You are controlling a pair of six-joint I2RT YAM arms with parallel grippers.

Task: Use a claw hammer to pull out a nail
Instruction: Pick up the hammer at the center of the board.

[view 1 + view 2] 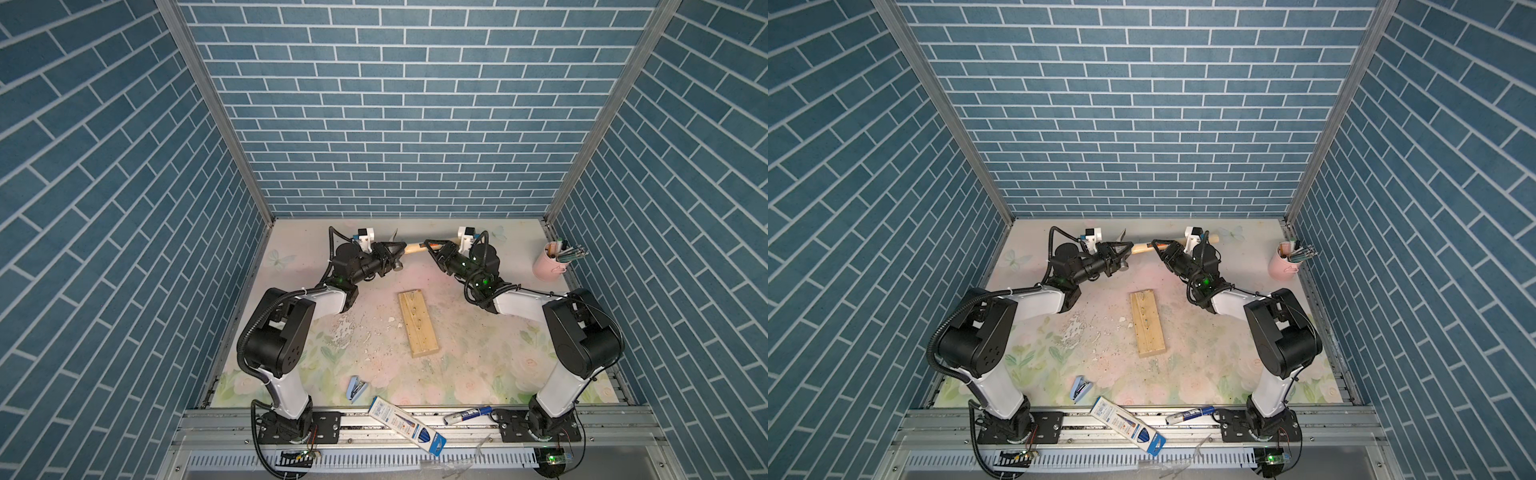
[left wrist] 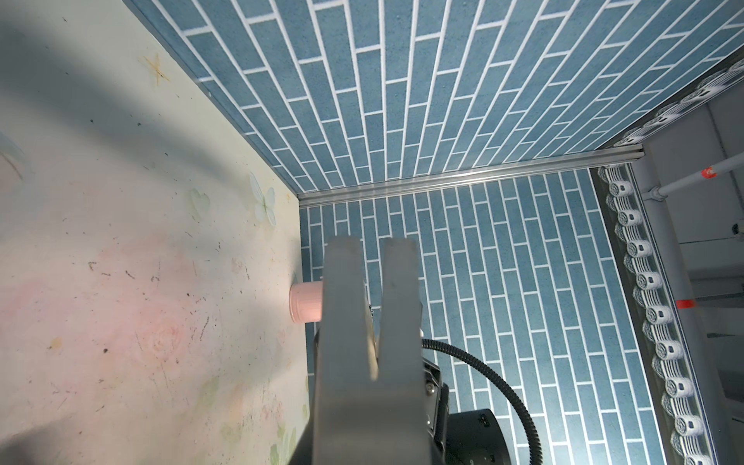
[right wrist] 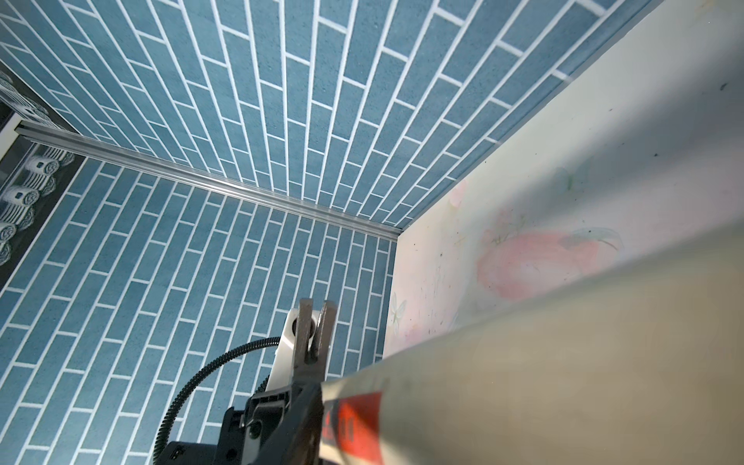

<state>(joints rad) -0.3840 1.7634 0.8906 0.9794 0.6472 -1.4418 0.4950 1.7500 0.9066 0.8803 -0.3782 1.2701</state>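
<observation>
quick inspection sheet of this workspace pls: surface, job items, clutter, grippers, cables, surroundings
surface: floral mat, scuffed, with white flakes near the middle
job's things: hammer held at the far end between both arms; wooden board flat mid-table; nail too small to tell
clutter: pink cup of pens at far right; stapler, pen box and marker along the near edge
grippers: left gripper shut on the hammer by its head; right gripper at the handle, grip unclear
cables: black hose loops off the left arm; thin cable along the right arm
surroundings: blue brick-pattern walls on three sides; metal rail in front
</observation>
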